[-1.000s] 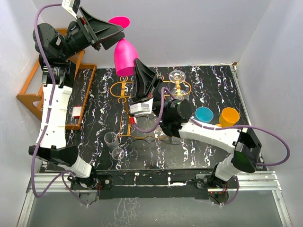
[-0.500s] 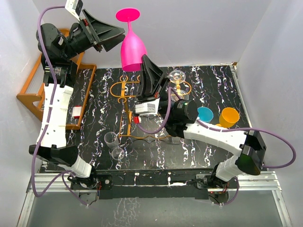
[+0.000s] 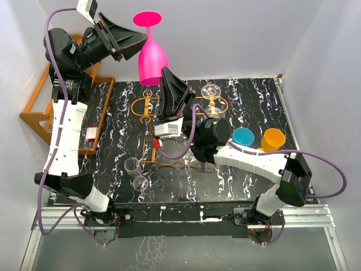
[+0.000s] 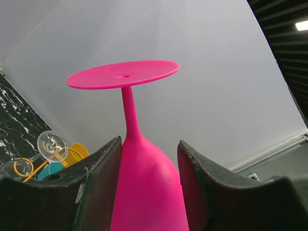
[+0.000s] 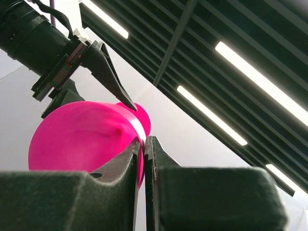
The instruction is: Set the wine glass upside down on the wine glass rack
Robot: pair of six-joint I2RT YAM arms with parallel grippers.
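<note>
At the far left, an orange wooden rack stands by the wall, half on the black, marble-look tabletop. A little red and white thing lies next to it. Nearer the arms stand two small clear cups.

The left gripper is high up, over the far left side. The pink wine glass is up in the air there, upside down, its flat foot on top and its mouth facing down. The left gripper's fingers sit on both sides of the bowl, very close. I cannot tell if they squeeze it.

The right gripper reaches up from below. It is closed tight and pinches the thin rim of the wine glass.

Under the glass, on the tabletop, stands the wine glass rack, made of thin orange wire. The pink glass is apart from it. A clear glass sits at the rack's far right end.

To the right, a blue cup and an orange cup stand side by side.
</note>
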